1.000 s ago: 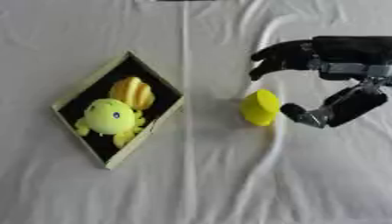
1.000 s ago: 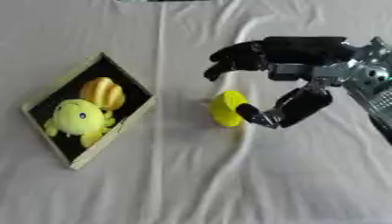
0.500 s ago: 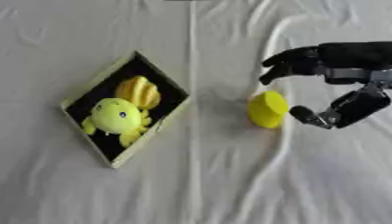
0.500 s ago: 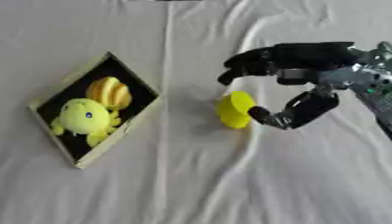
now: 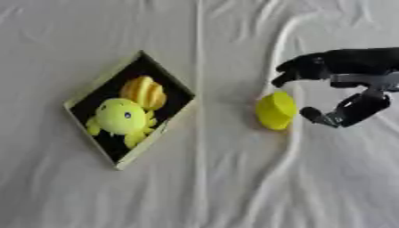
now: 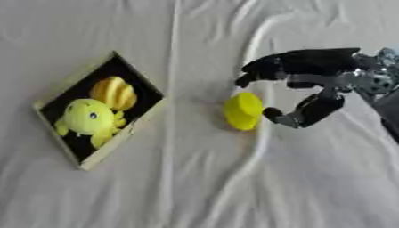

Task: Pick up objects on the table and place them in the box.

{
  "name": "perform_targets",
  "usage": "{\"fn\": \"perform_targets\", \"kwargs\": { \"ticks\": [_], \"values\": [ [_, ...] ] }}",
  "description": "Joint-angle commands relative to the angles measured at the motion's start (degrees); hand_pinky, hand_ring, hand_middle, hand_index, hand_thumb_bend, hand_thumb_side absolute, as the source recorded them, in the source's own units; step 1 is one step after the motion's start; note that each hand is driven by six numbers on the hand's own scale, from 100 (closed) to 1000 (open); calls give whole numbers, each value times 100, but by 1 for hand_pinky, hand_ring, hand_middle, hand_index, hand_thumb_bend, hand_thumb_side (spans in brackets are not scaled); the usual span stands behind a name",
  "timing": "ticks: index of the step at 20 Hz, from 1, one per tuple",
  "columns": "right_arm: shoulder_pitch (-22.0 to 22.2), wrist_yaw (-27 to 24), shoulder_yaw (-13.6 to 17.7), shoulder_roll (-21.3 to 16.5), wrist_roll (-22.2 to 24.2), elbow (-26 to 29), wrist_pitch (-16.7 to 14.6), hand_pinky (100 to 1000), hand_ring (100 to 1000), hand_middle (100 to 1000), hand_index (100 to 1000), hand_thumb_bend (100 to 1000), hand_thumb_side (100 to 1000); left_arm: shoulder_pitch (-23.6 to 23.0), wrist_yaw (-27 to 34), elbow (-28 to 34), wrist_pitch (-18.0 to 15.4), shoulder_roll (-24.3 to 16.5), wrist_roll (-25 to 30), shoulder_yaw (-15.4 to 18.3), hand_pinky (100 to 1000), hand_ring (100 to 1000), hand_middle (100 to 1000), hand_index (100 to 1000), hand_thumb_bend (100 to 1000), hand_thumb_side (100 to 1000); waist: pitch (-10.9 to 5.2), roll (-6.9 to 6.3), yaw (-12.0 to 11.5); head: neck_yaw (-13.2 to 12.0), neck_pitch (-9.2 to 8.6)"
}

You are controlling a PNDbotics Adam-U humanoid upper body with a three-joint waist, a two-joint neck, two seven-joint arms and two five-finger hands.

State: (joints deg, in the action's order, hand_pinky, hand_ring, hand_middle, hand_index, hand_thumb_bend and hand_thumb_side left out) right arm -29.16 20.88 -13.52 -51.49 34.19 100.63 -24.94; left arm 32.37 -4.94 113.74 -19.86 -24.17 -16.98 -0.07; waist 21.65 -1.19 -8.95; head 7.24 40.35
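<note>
A small yellow rounded object (image 5: 276,111) lies on the white cloth right of centre. My right hand (image 5: 343,75) hovers just to its right, fingers arched above it and thumb (image 5: 343,114) lower down beside it, open, nothing held. The box (image 5: 96,87), dark inside with pale walls, sits turned like a diamond at the left. Inside it lie a yellow-green plush toy (image 5: 121,117) and a yellow ridged object (image 5: 143,92). My left hand shows in neither view.
A white wrinkled cloth (image 5: 202,187) covers the whole table, with a long fold running down the middle and creases near my right hand.
The whole picture has shifted, so the camera has moved. My right hand stays open beside the yellow object, which lies where it was on the cloth.
</note>
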Motion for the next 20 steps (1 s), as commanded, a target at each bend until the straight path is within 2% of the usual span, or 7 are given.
{"fn": "perform_targets", "kwargs": {
  "ticks": [1, 9, 16, 20],
  "values": [
    [-97, 118, 34, -74, -25, -33, -103, 1000, 1000, 837, 975, 100, 186, 67, 40, 85, 10, -80, 9, 66, 726, 753, 722, 892, 100, 378, -97, 3, -12, 23, 44],
    [-177, 480, -25, -13, -156, 2, -168, 1000, 1000, 842, 979, 100, 188, 73, 60, 85, 14, -72, 21, 56, 726, 752, 720, 893, 100, 381, -93, 14, -33, 35, 81],
    [-231, 919, -174, 40, -174, -218, -353, 1000, 1000, 858, 994, 100, 351, 86, 89, 85, 3, -64, 31, 47, 725, 752, 719, 891, 100, 379, -76, 22, -64, 44, 127],
    [-249, 1069, -248, 53, -135, -351, -484, 1000, 1000, 860, 998, 100, 405, 101, 100, 85, -1, -57, 35, 45, 725, 752, 718, 890, 100, 377, -70, 27, -81, 47, 174]
  ]
}}
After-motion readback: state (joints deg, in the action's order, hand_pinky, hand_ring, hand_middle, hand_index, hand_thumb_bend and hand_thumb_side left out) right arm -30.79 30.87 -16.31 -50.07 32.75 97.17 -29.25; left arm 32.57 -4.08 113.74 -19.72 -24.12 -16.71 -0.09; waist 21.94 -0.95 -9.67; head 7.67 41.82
